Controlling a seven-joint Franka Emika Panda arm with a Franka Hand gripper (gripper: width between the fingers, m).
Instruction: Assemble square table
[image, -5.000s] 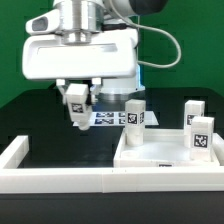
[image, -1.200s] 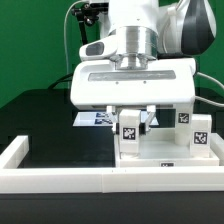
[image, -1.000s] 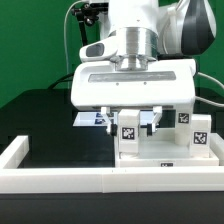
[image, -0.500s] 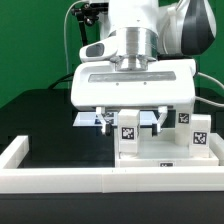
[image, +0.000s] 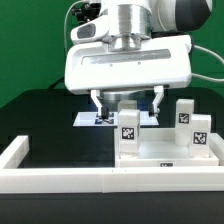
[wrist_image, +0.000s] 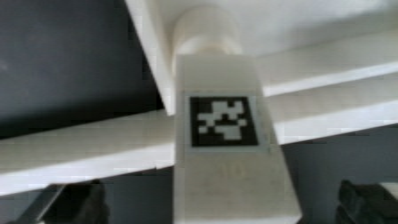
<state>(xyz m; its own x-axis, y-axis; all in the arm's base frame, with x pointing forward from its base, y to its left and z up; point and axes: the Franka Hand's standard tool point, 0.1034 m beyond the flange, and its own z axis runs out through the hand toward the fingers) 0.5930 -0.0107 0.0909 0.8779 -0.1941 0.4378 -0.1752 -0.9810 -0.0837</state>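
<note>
Leg block (image: 129, 127) stands upright on the tabletop panel (image: 150, 158), below your gripper (image: 128, 103). Jaws gape wide, holding nothing. Bare worktop (image: 55, 125) spreads toward the exterior view's left edge.

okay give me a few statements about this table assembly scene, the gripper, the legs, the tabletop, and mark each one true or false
1. The gripper is open. True.
2. The gripper is clamped on a leg. False: its fingers stand apart, above the front leg, and hold nothing.
3. Four legs stand upright on the tabletop. True: the front leg, one behind it and two at the exterior view's right.
4. The tabletop is lifted off the table. False: it lies flat against the rail.
5. The marker board lies behind the tabletop. True.
</note>
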